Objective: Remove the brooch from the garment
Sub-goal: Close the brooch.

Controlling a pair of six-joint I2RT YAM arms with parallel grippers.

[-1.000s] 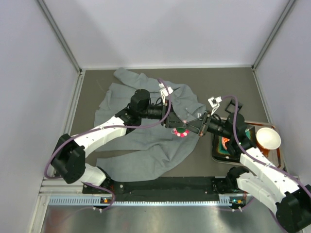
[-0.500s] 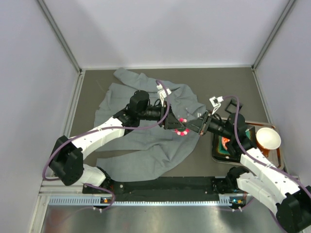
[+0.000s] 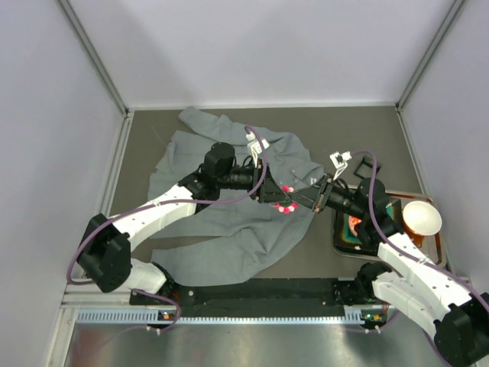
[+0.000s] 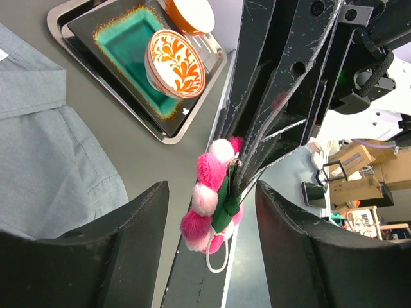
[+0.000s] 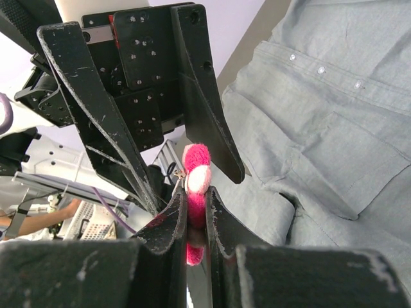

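Pinching the small pink flower-shaped brooch (image 5: 194,172) with my right gripper (image 5: 196,196), jaws clamped on it, I am holding it over the rumpled grey button-up shirt (image 3: 229,222). I judge it is already free of the cloth. My left gripper (image 4: 212,189) is standing apart around it. Next I am planning to draw it clear, checking no fabric follows.

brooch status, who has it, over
Right gripper shut on brooch. Left gripper open, jaws flanking it, not touching. Brooch held above garment, looks detached. Nothing else in the way.
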